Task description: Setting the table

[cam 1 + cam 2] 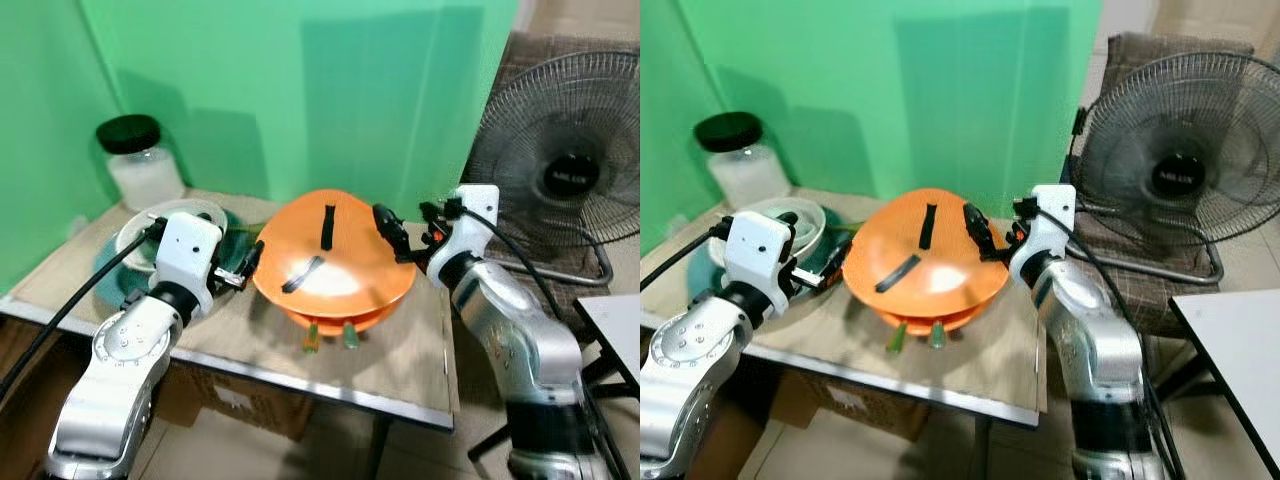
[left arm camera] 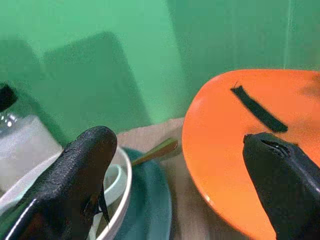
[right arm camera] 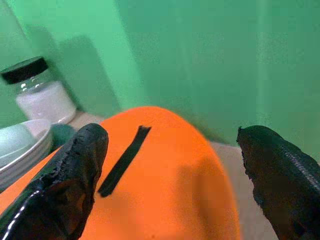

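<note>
Both grippers (image 1: 248,262) (image 1: 392,232) flank orange plate (image 1: 335,262)

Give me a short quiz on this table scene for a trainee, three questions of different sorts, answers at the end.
1. True or false: the orange plate lies flat on the table.
2. Multiple choice: the jar with the black lid stands A) at the robot's far left, B) beside the fan, C) on the orange plate.
3. Fill in: the white bowl rests on a ____ plate.

Key: 1 false, it sits raised and tilted between the left gripper and right gripper. 2 A. 3 teal.
</note>
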Motion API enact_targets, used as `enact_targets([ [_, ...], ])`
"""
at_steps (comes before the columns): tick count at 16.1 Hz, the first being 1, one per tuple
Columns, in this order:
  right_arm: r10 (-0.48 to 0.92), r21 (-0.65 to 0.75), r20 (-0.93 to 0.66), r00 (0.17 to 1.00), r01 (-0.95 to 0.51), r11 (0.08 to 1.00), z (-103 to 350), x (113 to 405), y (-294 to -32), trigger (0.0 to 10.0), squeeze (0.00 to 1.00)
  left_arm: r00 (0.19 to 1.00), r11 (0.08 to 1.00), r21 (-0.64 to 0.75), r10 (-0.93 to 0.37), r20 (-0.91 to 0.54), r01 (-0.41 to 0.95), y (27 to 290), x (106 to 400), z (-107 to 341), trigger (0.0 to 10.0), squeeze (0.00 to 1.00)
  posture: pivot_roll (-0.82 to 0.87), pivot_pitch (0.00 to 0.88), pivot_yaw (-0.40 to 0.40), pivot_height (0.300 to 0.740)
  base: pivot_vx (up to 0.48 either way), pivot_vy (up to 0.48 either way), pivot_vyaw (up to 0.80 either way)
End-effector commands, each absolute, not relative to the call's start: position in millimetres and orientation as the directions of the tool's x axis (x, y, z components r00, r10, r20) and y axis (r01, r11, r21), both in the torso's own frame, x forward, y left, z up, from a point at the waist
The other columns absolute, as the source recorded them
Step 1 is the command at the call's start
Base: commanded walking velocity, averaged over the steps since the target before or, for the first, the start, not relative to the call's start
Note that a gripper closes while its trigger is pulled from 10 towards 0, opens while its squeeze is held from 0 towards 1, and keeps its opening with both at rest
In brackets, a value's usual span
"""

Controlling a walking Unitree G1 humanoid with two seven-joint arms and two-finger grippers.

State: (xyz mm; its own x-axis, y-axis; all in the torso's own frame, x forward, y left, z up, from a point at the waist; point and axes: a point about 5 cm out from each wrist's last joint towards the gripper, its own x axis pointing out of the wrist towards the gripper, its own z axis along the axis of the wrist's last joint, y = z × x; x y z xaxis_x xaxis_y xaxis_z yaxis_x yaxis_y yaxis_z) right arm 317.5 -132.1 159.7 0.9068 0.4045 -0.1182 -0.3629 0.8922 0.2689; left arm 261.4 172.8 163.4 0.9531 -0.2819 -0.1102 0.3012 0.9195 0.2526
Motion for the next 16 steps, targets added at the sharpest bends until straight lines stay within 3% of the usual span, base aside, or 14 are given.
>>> enact_targets([
  [1,0.425,0.301,-0.131,0.896,-0.372,0.878,159.5,324.4,-135.4,10.0,1.0,0.95,0.919,0.239,-0.293,-0.11,0.312,174.6,265.0,163.0,10.0,0.0,-0.09,0.0,0.044,0.74,0.0,0.0,0.0],
  [2,0.432,0.307,-0.148,0.89,-0.374,0.875,156.5,340.3,-136.9,10.0,1.0,0.948,0.938,0.172,-0.276,-0.158,0.302,181.5,268.4,153.8,10.0,0.0,-0.09,0.0,0.04,0.74,0.0,0.0,0.0],
  [7,0.421,0.278,-0.184,0.888,-0.364,0.889,151.2,366.8,-141.1,10.0,1.0,0.947,0.965,0.035,-0.249,-0.204,0.261,198.7,277.1,140.6,10.0,0.0,-0.08,0.0,0.005,0.74,0.0,0.0,0.0],
  [11,0.449,0.327,-0.208,0.869,-0.37,0.869,145.6,376.0,-138.4,10.0,1.0,0.906,0.923,-0.13,-0.381,-0.186,0.362,189.5,284.0,141.7,10.0,0.0,-0.08,0.0,-0.001,0.74,0.0,0.0,0.0],
  [16,0.379,0.344,-0.232,0.896,-0.289,0.894,139.3,382.8,-144.9,10.0,0.96,0.867,0.884,-0.225,-0.453,-0.206,0.409,180.8,288.1,137.0,10.0,0.0,-0.09,0.0,0.003,0.74,0.0,0.0,0.0],
])
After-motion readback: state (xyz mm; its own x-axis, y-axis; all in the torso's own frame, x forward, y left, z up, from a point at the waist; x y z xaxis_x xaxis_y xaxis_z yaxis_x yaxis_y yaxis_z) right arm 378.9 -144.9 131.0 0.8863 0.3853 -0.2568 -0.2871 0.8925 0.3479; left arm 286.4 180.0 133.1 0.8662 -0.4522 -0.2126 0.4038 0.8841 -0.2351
